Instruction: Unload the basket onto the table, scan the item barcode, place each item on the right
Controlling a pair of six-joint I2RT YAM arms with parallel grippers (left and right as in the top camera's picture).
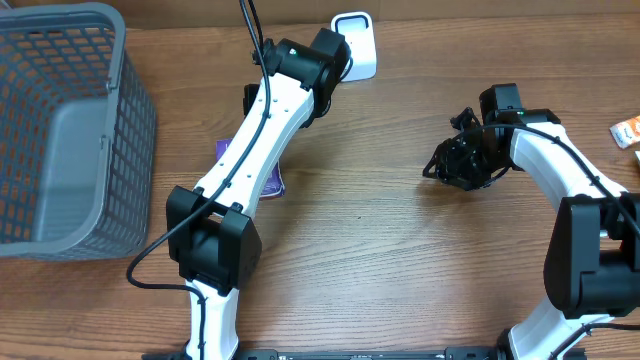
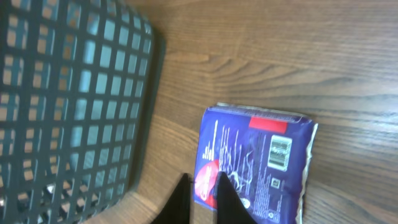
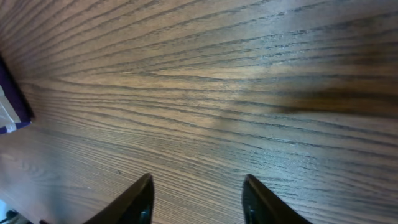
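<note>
Purple packet (image 2: 255,162) flat on the desk (image 2: 323,56), barcode (image 2: 280,152) up.
Basket (image 2: 74,93) left, open wood right; left claw (image 2: 202,199) shut, right claw (image 3: 196,202) parted, both empty.

grey mesh basket (image 1: 135,140) at left of wooden table (image 1: 400,250), small orange packet (image 1: 628,131) at right edge
</note>
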